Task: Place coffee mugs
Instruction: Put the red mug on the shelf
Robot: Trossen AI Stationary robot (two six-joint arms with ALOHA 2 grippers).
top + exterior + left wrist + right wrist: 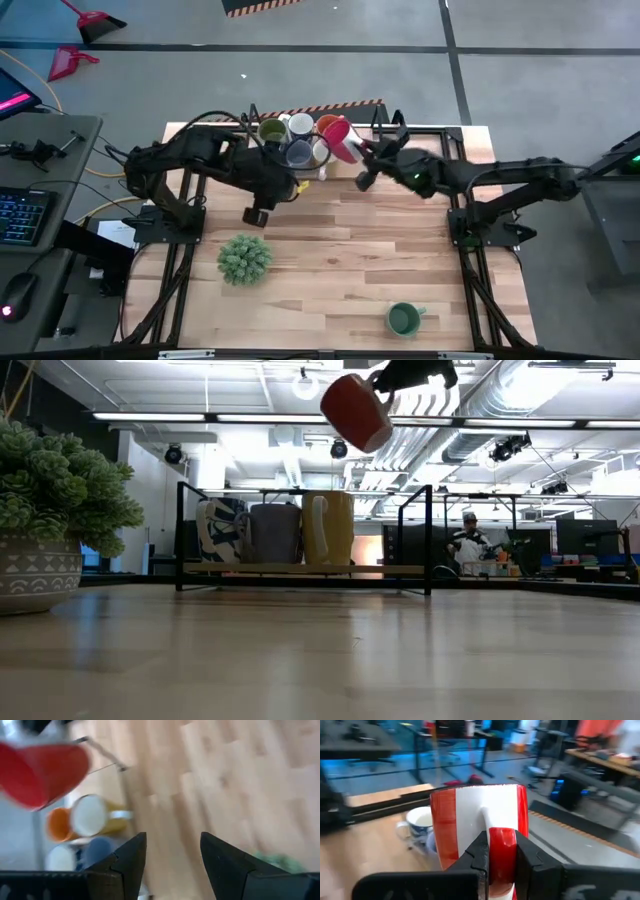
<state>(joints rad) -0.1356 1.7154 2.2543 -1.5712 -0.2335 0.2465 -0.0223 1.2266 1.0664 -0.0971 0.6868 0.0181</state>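
A red mug (pixel 340 133) hangs in my right gripper (pixel 358 150), high above the black rack (pixel 428 530) at the table's far edge; the low view shows this red mug (pixel 357 410) tilted in the air. Inside the rack stand an olive green mug (pixel 272 130), a white mug (pixel 300 124), an orange mug (pixel 328 122) and a blue mug (pixel 298 153). A dark green mug (pixel 403 319) stands alone near the table's near edge. My left gripper (pixel 258 215) is open (pixel 172 855), hovering just on the near side of the rack and holding nothing. My right gripper (pixel 501 865) pinches the red mug's handle (pixel 502 837) between its two fingers. The fingers reach in from the table's right, roughly level. The mug is lifted clear above the rack, and it tilts in the hold.
A bushy green plant (pixel 244 257) in a patterned pot (pixel 35 575) stands on the left half of the table, near my left gripper. Apart from the dark green mug near the near edge, the middle and right of the wooden tabletop (pixel 380 240) are bare. A person (pixel 468 545) stands far off in the room.
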